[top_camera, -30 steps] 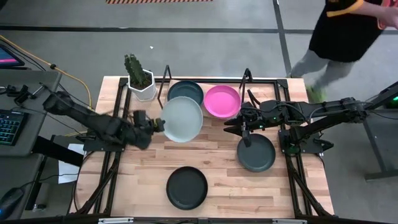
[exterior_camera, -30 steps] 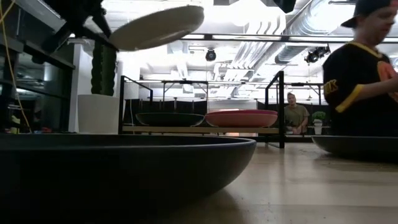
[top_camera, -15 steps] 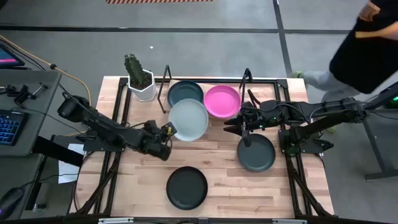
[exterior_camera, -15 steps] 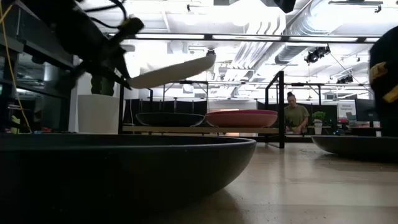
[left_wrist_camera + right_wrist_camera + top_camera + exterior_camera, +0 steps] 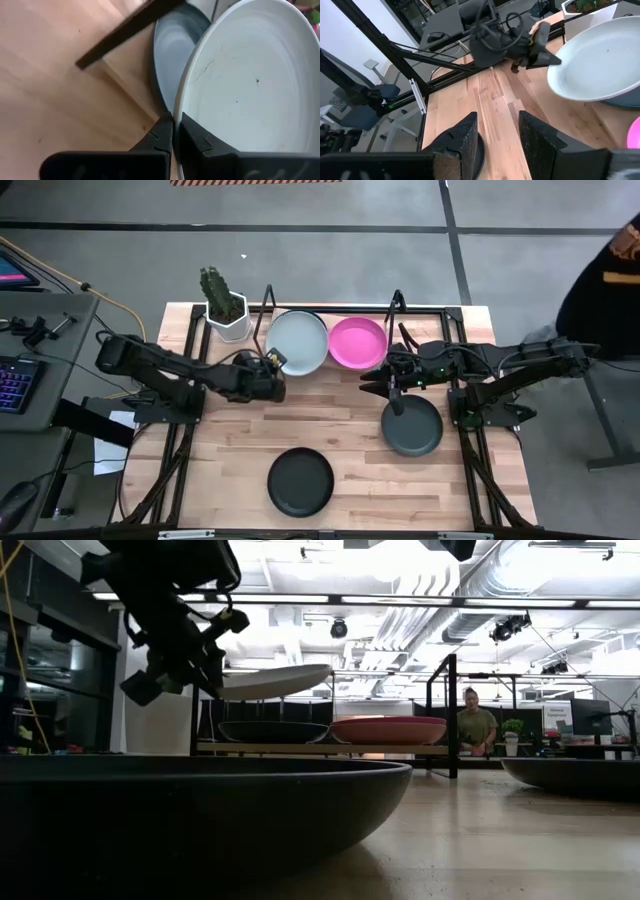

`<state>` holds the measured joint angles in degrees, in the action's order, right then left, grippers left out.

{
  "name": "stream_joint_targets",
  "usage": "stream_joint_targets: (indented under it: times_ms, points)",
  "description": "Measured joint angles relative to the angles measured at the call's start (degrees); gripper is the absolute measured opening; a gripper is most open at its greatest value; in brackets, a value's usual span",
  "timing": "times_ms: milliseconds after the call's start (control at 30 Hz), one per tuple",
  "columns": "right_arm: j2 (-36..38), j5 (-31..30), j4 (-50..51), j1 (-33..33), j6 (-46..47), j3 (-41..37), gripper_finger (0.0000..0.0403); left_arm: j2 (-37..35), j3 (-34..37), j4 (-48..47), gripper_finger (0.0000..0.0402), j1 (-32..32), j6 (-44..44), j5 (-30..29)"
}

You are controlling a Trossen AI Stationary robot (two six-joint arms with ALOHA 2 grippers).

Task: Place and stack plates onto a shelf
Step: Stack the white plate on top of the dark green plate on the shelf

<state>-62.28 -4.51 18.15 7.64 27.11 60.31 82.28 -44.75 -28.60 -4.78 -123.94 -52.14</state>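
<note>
Left gripper (image 5: 272, 372) is clamped on the near-left rim of the mint-white plate (image 5: 298, 342), held nearly level just above the dark teal plate (image 5: 172, 47) on the shelf's (image 5: 392, 307) left half. Only the low view shows that gap. Magenta plate (image 5: 358, 343) sits right. Right gripper (image 5: 372, 380) hovers open beside the grey plate (image 5: 411, 426).

A light-wood table (image 5: 350, 430) stands on a grey concrete floor (image 5: 330, 265) crossed by dark lines. To its left, a grey desk (image 5: 40, 380) carries a keyboard (image 5: 12, 385). Overhead run white ducts (image 5: 560, 580) and strip lights (image 5: 400, 602); a seated person (image 5: 476, 725) shows far behind.
</note>
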Motion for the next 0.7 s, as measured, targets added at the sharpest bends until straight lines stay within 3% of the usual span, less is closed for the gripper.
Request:
stream_joint_targets:
  times_ms: [533, 700]
  points:
    - [0.0, -0.04, 0.0, 0.0, -0.06, 0.0, 0.0126, 0.0, -0.02, 2.5, 0.0006, 7.94, 0.12, 1.27]
    - [0.0, -0.04, 0.0, 0.02, -0.07, 0.0, 0.0126, 0.0, -0.02, 4.61, 0.0013, 9.8, 5.0, 2.33]
